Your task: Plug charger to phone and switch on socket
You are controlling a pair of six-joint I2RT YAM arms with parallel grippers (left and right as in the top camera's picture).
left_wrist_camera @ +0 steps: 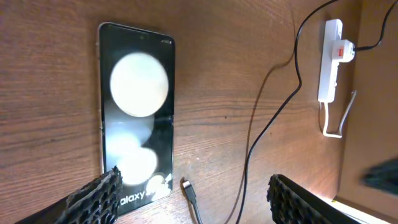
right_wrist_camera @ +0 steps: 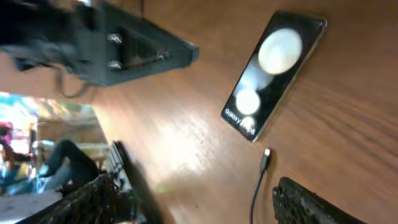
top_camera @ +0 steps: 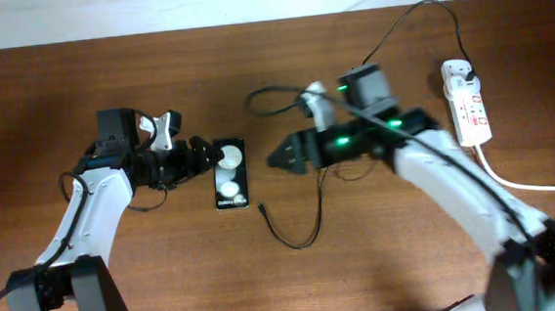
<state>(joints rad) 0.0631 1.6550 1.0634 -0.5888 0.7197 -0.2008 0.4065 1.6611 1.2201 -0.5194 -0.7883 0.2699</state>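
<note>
**Fig.** Pre-grasp layout, overhead + wrist views. The phone [top_camera: 230, 173] is laid flat, screen up, near the centre of the table [top_camera: 76, 72]. The connector tip [top_camera: 262, 211] of the charger [left_wrist_camera: 252, 149] is seen loose just beside the phone's text end, not inserted. The plug end appears seated in the socket [top_camera: 468, 103], far right. L gripper [top_camera: 202, 154] is spread wide and empty, at the phone's edge. R gripper [top_camera: 280, 158] is likewise open, nothing held.

Risks, as judged:
- The tiny tip may be pinched askew, so the port is missed.
- The unrestrained phone may be shoved during insertion.
- Cable slack may be snagged by the R arm [top_camera: 456, 187].
</note>
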